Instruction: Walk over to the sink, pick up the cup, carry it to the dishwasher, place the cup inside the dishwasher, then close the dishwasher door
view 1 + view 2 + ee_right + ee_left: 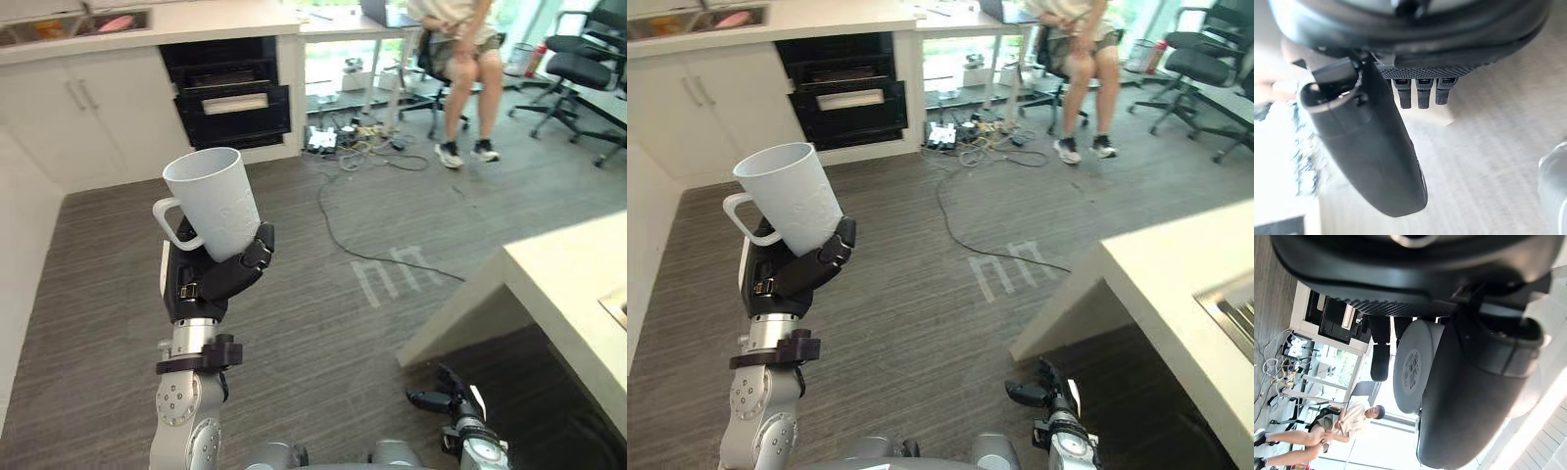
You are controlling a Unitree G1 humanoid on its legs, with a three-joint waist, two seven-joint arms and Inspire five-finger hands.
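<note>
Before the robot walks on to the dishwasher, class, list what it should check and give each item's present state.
1. Grip: ok. The left hand is curled round the cup.
2. Cup attitude: ok. Its mouth faces up, slightly tilted.
3. Dishwasher door: cannot tell. It stands ajar, perhaps not wide enough.
4. Floor ahead: not ok. Cables lie right of the dishwasher, and one trails towards the middle.
5. Person: ok. Seated well right of the dishwasher.
6. Right hand: ok. Open and low beside the counter.
</note>
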